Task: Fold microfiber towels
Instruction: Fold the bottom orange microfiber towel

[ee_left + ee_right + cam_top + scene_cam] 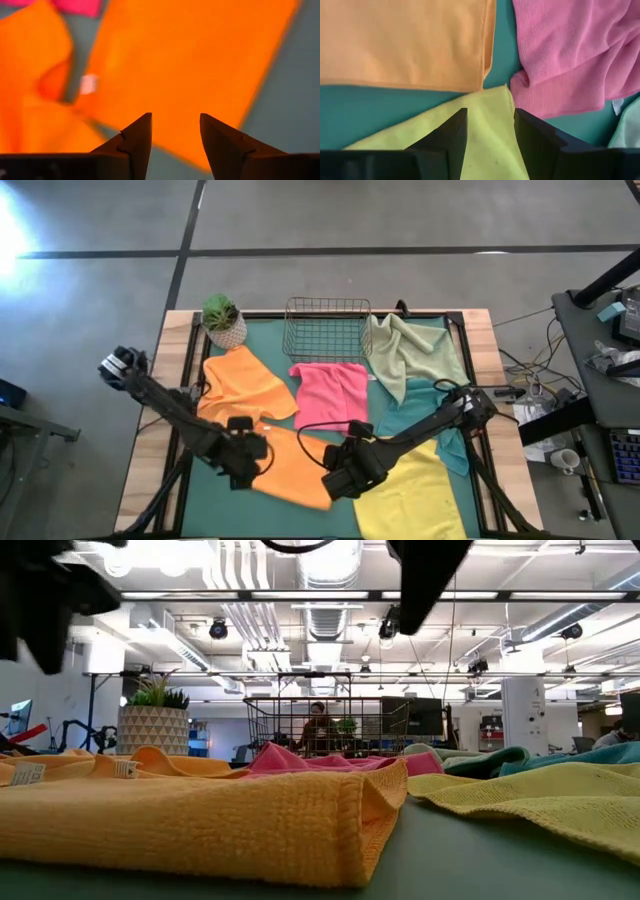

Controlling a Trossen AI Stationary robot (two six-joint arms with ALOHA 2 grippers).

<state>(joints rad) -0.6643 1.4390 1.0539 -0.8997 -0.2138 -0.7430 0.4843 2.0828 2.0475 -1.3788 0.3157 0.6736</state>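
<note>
A folded orange towel (pixel 296 465) lies flat on the green mat near the front, between my two grippers. My left gripper (pixel 252 460) hovers open over the towel's left end (pixel 190 60). My right gripper (pixel 340 478) hovers open by its right end, over a corner of the yellow towel (pixel 487 120). A second orange towel (pixel 238 385) lies rumpled at the left. The pink towel (pixel 330 392) lies in the middle. The sage green towel (pixel 410 348) and the teal towel (pixel 432 418) lie at the right.
A wire basket (pixel 328 328) stands at the mat's far edge, with a potted plant (pixel 223 320) to its left. In the low view the folded orange towel (pixel 200 820) fills the foreground beside the yellow towel (pixel 530 795). A person shows in the room behind the basket.
</note>
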